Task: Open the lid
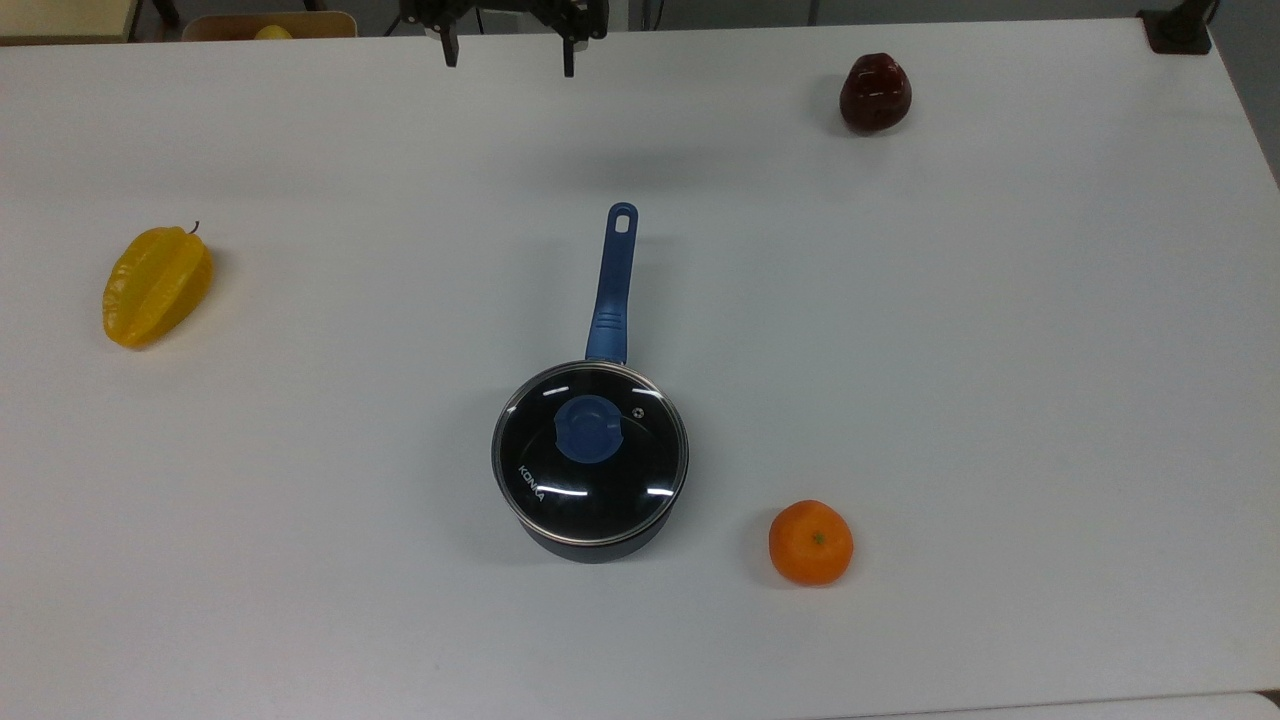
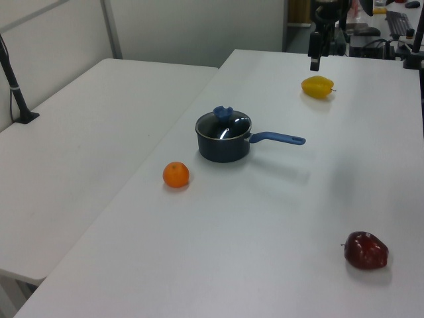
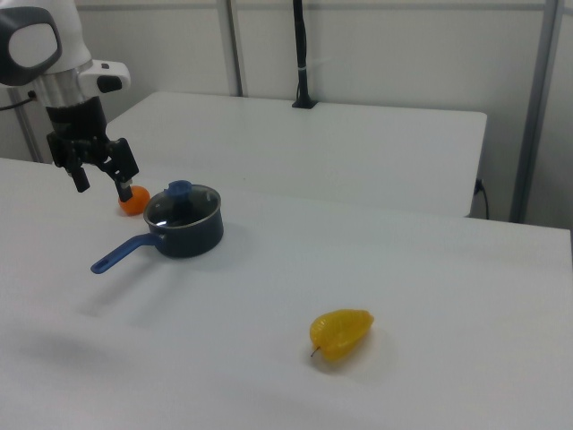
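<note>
The lid, a clear glass disc with a metal rim and a blue centre knob, rests flat on a black saucepan with a blue handle in the middle of the white table. My gripper hangs open and empty high above the table's far edge in the top view, well beyond the handle's end. In the right view the gripper is left of the saucepan and above the handle; the lid sits closed.
An orange lies close to the saucepan at the top view's lower right. A yellow starfruit lies at the top view's left and a dark red apple at its upper right. A second table adjoins.
</note>
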Robot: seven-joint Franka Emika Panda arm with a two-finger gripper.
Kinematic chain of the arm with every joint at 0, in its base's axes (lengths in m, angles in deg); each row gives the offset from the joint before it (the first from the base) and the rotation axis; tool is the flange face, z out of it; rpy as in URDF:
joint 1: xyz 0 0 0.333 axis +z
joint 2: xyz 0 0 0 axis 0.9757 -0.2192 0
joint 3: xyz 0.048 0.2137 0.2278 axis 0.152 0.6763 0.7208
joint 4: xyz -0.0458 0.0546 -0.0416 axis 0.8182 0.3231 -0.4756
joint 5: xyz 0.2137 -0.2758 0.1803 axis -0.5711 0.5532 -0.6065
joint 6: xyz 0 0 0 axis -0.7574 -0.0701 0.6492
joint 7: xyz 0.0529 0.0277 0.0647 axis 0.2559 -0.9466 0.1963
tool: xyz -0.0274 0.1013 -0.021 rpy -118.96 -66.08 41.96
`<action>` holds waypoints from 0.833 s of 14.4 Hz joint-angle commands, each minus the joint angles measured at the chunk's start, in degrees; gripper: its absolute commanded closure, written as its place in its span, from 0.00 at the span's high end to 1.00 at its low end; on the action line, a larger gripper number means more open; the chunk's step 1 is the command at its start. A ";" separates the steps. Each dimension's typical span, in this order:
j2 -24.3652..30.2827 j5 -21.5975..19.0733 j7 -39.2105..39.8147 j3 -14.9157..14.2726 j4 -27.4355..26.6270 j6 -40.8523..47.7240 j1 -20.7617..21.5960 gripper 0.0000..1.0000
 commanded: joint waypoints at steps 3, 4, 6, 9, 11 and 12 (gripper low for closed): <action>1.68 -1.30 1.27 -0.07 -0.38 1.56 -0.13 1.00; 1.60 -1.30 1.27 -0.07 -0.38 1.56 -0.13 1.00; 1.60 -1.38 1.18 -0.07 -0.38 1.56 -0.13 1.00; 0.63 -1.38 1.80 0.01 1.02 1.29 0.05 1.00; -0.33 -1.73 2.32 0.01 1.73 0.60 -0.04 1.00; -1.21 -2.17 2.59 0.01 2.69 -0.02 0.05 1.00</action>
